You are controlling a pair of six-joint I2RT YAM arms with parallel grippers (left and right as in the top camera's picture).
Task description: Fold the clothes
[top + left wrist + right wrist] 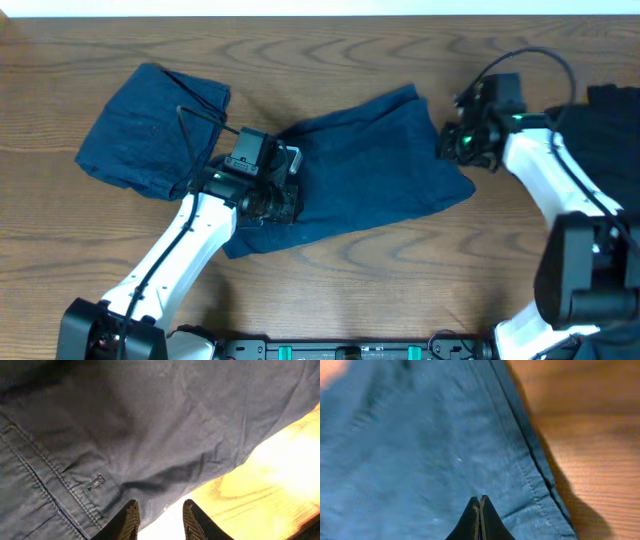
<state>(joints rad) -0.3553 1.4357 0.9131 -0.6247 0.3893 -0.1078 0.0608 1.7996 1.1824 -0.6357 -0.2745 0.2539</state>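
Observation:
Dark navy shorts (380, 150) lie spread across the wooden table, with a separate folded cloth at the far left (140, 130). My left gripper (280, 205) is low over the shorts' left end, near their front edge. In the left wrist view it (160, 502) is open, with stitched cloth (150, 425) ahead and nothing between its fingers. My right gripper (450, 148) hovers at the shorts' right end. In the right wrist view it (480, 497) is shut and empty above the fabric (420, 435), beside a hemmed edge.
More dark cloth (612, 110) lies at the far right behind the right arm. Bare wooden table (330, 300) runs along the front. A white wall edge borders the table's back.

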